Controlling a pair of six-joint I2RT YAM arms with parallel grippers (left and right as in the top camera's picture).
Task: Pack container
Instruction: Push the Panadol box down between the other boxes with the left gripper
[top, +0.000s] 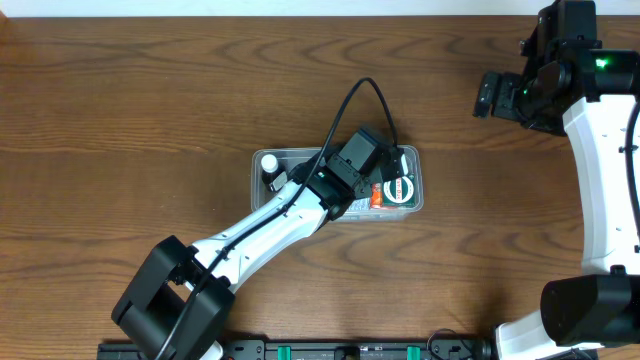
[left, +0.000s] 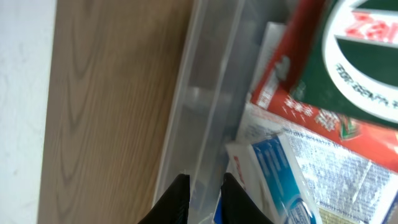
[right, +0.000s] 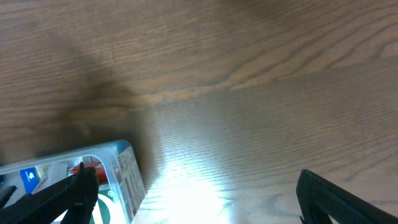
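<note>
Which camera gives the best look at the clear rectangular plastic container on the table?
Overhead. It shows the whole outline of the clear rectangular plastic container, though the left arm covers its middle. The left wrist view shows only one blurred wall up close; the right wrist view catches just one corner at its lower left.

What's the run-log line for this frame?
task: pack container | left jaws: narrow, above container contents, grip unclear | right jaws: wide open above table, holding nothing | contents: packets inside
</note>
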